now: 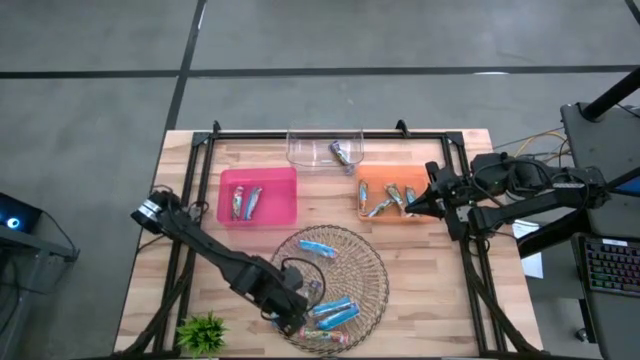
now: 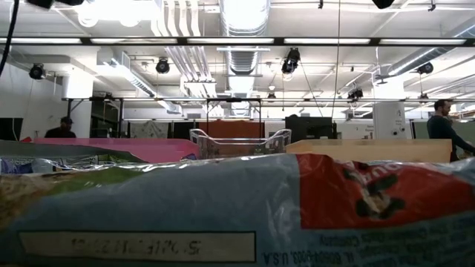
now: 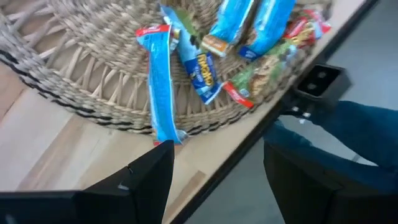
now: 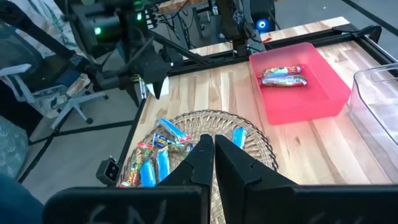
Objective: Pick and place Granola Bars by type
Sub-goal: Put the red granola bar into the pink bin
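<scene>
Granola bars in blue wrappers lie on a round wicker tray at the table's near middle. In the left wrist view a long blue bar and shorter ones rest flat on the weave. My left gripper hangs open above the tray's near-left rim, fingers pointing steeply down, nothing between them. My right gripper is shut and empty, held high by the orange tray. More bars lie in the pink tray, the orange tray and the clear tray.
A small green plant stands at the near-left corner, close to my left arm. A black frame runs around the table. A bar wrapper close to the low camera blocks the lower part of that view. People stand in the room behind.
</scene>
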Controlling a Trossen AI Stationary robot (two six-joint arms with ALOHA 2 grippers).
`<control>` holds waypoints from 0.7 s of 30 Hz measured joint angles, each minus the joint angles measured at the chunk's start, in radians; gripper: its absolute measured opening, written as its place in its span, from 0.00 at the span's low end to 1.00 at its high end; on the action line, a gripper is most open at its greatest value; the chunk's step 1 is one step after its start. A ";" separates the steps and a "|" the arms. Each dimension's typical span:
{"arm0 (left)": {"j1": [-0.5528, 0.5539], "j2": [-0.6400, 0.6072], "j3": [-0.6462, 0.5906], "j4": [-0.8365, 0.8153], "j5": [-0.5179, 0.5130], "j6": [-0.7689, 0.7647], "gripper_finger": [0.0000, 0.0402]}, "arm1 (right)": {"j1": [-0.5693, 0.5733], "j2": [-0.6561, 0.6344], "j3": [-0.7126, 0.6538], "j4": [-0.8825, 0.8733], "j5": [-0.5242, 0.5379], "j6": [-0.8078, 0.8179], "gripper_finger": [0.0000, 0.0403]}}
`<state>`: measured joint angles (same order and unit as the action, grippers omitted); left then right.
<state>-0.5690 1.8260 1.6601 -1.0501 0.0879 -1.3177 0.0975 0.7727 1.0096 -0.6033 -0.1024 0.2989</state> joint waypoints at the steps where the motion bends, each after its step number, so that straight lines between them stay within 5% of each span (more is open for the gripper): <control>1: 0.000 0.012 0.000 0.002 0.000 0.001 0.57 | 0.000 0.002 0.000 0.001 0.000 0.000 0.02; 21: -0.015 0.196 -0.009 -0.001 -0.001 -0.033 0.57 | 0.000 0.066 0.000 0.000 0.000 0.016 0.02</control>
<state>-0.5838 2.0216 1.6506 -1.0512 0.0871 -1.3502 0.0975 0.8386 1.0096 -0.6033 -0.1020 0.3153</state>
